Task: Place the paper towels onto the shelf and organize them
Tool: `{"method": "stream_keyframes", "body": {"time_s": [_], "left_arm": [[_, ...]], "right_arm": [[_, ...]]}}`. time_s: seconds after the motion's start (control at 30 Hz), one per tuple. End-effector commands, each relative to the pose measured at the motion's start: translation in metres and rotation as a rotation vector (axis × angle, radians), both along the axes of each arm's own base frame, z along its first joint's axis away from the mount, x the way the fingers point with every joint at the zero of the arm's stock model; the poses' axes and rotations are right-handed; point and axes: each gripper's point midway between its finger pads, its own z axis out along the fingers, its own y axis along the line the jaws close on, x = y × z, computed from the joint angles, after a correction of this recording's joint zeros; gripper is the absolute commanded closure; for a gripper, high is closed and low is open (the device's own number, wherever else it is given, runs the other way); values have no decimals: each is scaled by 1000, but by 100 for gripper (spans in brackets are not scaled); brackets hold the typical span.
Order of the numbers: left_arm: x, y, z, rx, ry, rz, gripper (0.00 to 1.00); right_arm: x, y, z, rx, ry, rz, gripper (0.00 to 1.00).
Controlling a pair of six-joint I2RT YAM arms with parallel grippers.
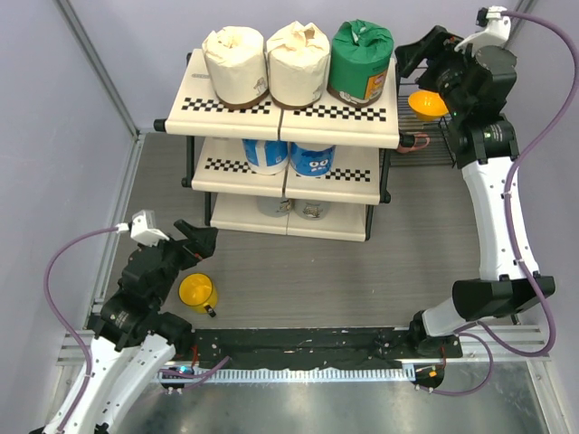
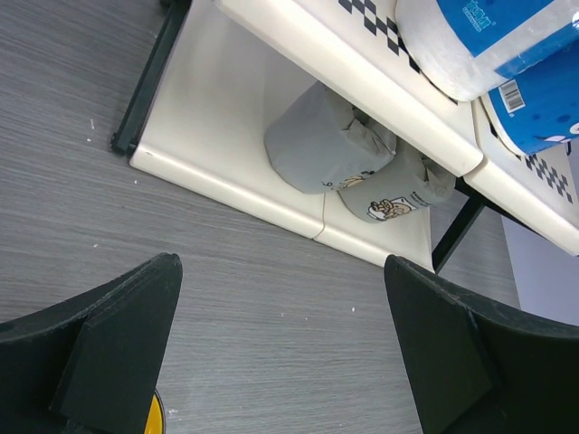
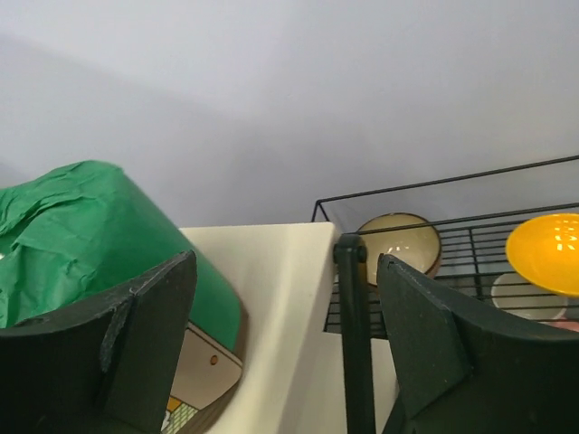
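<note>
The three-tier shelf (image 1: 371, 134) stands at the back of the table. Its top board holds two cream rolls (image 1: 234, 65) (image 1: 298, 61) and the green roll (image 1: 360, 61). Two blue-and-white rolls (image 1: 266, 155) (image 1: 311, 160) sit on the middle board. Two grey rolls (image 2: 317, 149) (image 2: 391, 192) stand on the bottom board. My right gripper (image 1: 416, 52) is open and empty beside the green roll (image 3: 81, 235), at the top board's right end (image 3: 280, 298). My left gripper (image 1: 201, 242) is open and empty, well above the table in front of the shelf (image 2: 226, 172).
A small yellow mug (image 1: 197, 293) stands by my left gripper. A black wire rack (image 1: 434, 136) right of the shelf holds an orange bowl (image 1: 427, 103), which also shows in the right wrist view (image 3: 547, 251) with a tan bowl (image 3: 398, 242).
</note>
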Motion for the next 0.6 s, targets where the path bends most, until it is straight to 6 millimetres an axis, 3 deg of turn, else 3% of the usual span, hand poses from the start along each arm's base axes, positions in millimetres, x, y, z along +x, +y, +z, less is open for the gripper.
{"method": "stream_keyframes", "body": {"time_s": [0.0, 0.13, 0.37, 0.47, 0.5, 0.57], "left_arm": [[-2, 4, 8, 13, -27, 8, 0], [-3, 7, 10, 19, -31, 14, 0], [-4, 8, 9, 22, -32, 19, 0], [-4, 8, 10, 22, -32, 19, 0], [-4, 8, 10, 23, -34, 19, 0], [-4, 5, 13, 40, -40, -6, 0]], "right_arm": [[-3, 25, 19, -15, -63, 148, 14], [10, 31, 8, -21, -27, 184, 14], [2, 37, 8, -31, -25, 223, 14], [-4, 33, 6, -36, -32, 205, 14], [-13, 30, 15, -36, -57, 191, 14], [-15, 13, 11, -37, -56, 89, 13]]}}
